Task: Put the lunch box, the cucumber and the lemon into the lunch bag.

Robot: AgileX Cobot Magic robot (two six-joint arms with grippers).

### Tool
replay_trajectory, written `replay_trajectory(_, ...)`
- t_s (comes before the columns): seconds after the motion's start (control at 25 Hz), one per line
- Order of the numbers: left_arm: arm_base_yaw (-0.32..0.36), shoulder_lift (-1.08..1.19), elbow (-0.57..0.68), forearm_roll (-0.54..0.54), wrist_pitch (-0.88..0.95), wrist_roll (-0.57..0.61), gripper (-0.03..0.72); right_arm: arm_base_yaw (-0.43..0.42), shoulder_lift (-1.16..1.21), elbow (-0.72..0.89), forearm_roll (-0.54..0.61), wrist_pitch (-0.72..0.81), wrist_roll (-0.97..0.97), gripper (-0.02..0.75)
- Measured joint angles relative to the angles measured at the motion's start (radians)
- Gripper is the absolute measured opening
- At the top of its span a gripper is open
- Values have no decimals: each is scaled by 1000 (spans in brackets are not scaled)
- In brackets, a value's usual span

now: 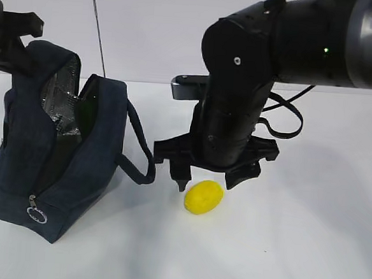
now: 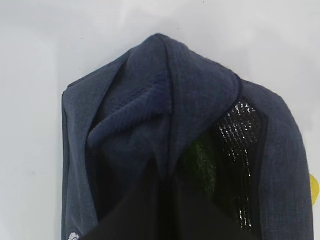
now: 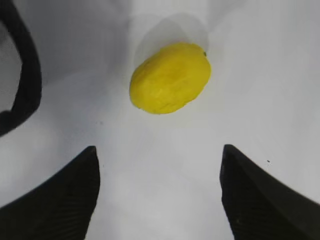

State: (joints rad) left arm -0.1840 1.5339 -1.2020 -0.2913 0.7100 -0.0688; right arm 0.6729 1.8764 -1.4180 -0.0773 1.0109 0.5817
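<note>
Right gripper [image 1: 207, 179], jaws wide and empty, hangs over lemon [image 1: 203, 197] at lower centre: drop straight, straddle its short axis, while left gripper [image 1: 11, 38] pinches lunch bag [image 1: 50, 168] rim upper left.

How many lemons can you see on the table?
1. The lemon lies on the white table, right of the lunch bag, just below the open right gripper. Others could be hidden inside the bag.
</note>
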Motion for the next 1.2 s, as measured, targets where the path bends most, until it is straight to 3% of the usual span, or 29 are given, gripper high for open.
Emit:
replay_trajectory(0.48, 0, 0, 0, -6, 0, 0, -6, -45, 12, 2, 4, -89, 427, 566)
replay_trajectory(1.2, 0, 0, 0, -6, 1, 0, -6, -45, 136, 2, -7, -144, 596, 566)
